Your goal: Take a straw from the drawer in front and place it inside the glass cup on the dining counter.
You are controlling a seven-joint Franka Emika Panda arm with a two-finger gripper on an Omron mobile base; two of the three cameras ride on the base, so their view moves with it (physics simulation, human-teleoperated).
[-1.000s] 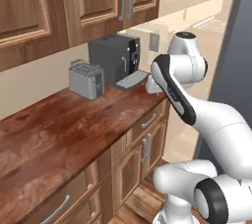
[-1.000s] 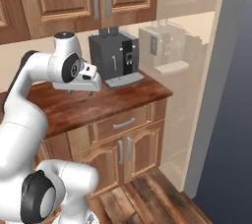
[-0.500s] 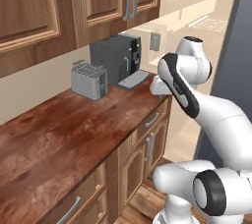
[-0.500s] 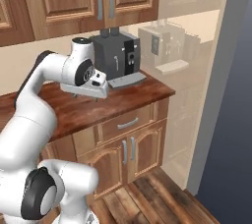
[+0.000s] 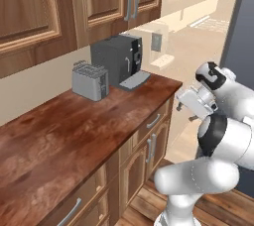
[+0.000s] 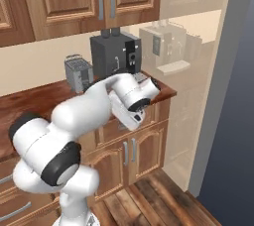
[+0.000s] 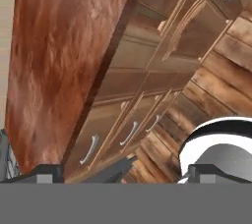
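The drawer (image 5: 152, 121) under the end of the wooden counter (image 5: 74, 131) is shut, its metal handle showing. My gripper (image 5: 184, 105) hangs open and empty off the counter's end, level with that drawer and a little to its right. In the right base view the gripper (image 6: 133, 119) sits in front of the drawer fronts (image 6: 111, 130). The hand view looks along the counter top (image 7: 59, 61) and down a row of shut drawers (image 7: 129, 132), with the open gripper (image 7: 125, 171) holding nothing. The straw, the glass cup and the dining counter are out of view.
A grey toaster (image 5: 90, 82) and a dark coffee machine (image 5: 119, 59) stand at the back of the counter under the wall cabinets (image 5: 104, 2). Cabinet doors (image 5: 149, 153) sit below the drawers. A dark tall panel (image 6: 228, 121) rises on the right above the wooden floor (image 6: 163, 200).
The whole scene has shifted, so the base has moved. My hand has swung off the counter top, out and down past the counter's end. The jaws stay open.
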